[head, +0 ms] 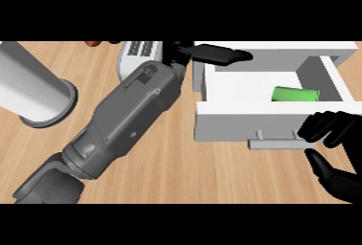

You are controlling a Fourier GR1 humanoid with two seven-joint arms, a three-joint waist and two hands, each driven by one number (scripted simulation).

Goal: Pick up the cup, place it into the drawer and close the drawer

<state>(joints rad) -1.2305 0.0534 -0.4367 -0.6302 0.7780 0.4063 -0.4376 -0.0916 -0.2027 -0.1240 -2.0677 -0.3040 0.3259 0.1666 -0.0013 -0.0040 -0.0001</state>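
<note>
**Cup lies in the open drawer, both hands hold nothing**

Head view: the white drawer stands pulled out over the wooden worktop. The green cup lies on its side inside the drawer, against the right wall. The left hand reaches over the drawer's rear left corner, its fingers stretched out straight and closed on nothing. Its grey forearm runs slantwise along the drawer's left side and hides part of the worktop there. The right hand is at the drawer's front right corner, just beside the right end of the handle. Its fingers are loosely bent, the thumb well apart, nothing between them; whether it touches the handle I cannot tell. Left of the drawer, beyond the forearm, lies a white slotted thing. Well to the left stands a grey cylinder.
</note>
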